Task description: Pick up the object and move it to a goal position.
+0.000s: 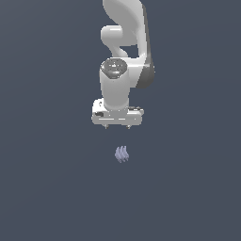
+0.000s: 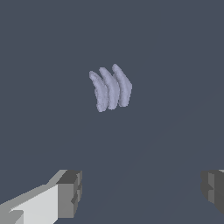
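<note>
Object (image 1: 122, 154) apart from end effector (image 1: 117, 127)

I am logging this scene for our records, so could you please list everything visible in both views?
ridged object: one, pale lavender-blue, three wavy lobes clear in the wrist view, lying apart from the gripper, below it in the exterior view.
ground: one, plain dark slate-blue, fills the background of both views.
arm: one, white with dark grey joints, coming down from the top of the exterior view.
gripper: one, white with grey fingers, jaws spread wide, holding nothing.
</note>
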`<control>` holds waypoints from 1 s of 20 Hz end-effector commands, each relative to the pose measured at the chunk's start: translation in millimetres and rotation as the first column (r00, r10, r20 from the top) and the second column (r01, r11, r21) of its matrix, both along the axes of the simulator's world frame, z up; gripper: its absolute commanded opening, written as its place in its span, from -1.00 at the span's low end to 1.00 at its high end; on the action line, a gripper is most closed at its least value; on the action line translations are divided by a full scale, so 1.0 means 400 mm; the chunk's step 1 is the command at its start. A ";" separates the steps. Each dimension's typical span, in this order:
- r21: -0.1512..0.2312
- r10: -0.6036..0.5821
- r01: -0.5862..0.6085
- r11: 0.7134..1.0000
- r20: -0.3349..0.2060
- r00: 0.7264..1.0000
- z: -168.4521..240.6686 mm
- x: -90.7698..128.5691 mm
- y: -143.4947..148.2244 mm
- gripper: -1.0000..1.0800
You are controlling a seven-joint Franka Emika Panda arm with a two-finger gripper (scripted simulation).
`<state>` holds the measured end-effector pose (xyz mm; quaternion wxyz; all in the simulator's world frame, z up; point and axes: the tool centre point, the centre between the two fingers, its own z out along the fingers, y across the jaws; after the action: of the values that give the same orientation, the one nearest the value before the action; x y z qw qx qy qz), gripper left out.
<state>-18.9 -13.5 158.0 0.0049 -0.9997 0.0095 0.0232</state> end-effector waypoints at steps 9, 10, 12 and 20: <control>-0.030 -0.019 0.018 0.999 -0.015 1.000 0.002 -0.009 -0.034 0.92; -0.031 -0.021 0.020 0.999 -0.016 1.000 0.003 -0.010 -0.036 0.92; -0.031 -0.021 0.020 0.999 -0.016 1.000 0.003 -0.010 -0.036 0.92; -0.028 0.021 -0.021 0.999 -0.006 1.000 -0.021 0.027 -0.024 0.92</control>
<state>-12.2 -24.5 152.6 -0.0096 -0.9996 0.0052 0.0272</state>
